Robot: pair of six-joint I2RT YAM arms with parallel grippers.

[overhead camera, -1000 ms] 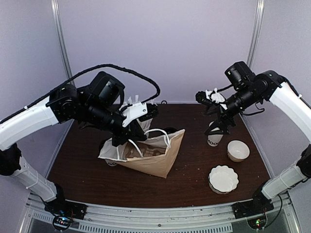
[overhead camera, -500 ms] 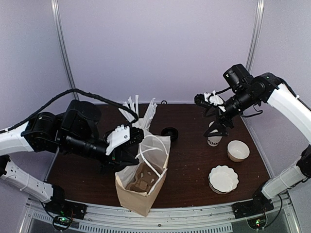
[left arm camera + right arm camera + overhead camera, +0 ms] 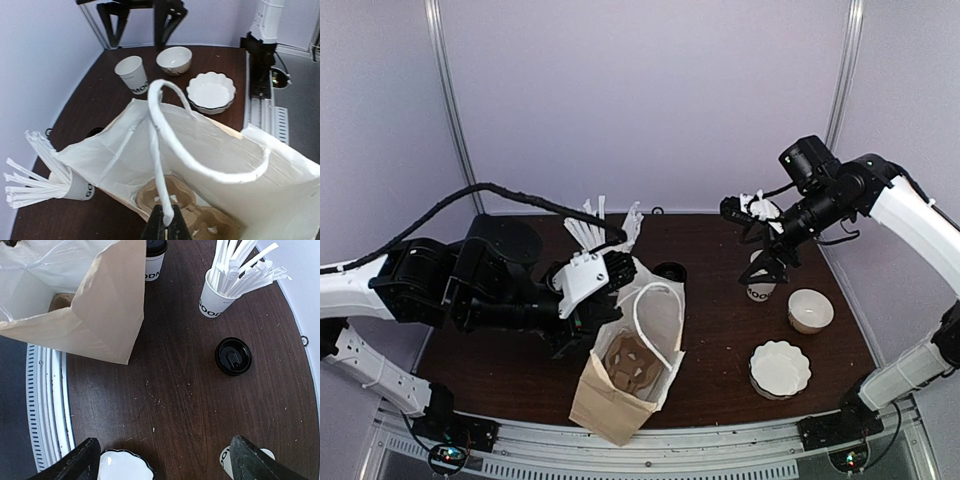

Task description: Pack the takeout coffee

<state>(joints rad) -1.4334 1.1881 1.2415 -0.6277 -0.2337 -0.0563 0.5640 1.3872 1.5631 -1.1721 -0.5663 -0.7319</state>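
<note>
The paper bag (image 3: 615,395) now hangs tilted at the surface's (image 3: 720,330) 6 o'clock, mouth open — hauled up from its slump by the left fingers (image 3: 159,229), clamped on its handle (image 3: 156,135). The takeout coffee (image 3: 154,262) waits beside it, at 12 o'clock in the right wrist view. The right fingers (image 3: 82,460) gape, empty — ready to load.

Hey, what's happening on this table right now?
Two robot arms are packing a takeout order. The left gripper pinches the white handle of a paper bag, holding it tilted and open with a cardboard cup carrier inside. The takeout coffee, the lidded cup, stands on the table beside the bag, not yet packed. The right gripper hangs open near an unlidded cup, holding nothing.
</note>
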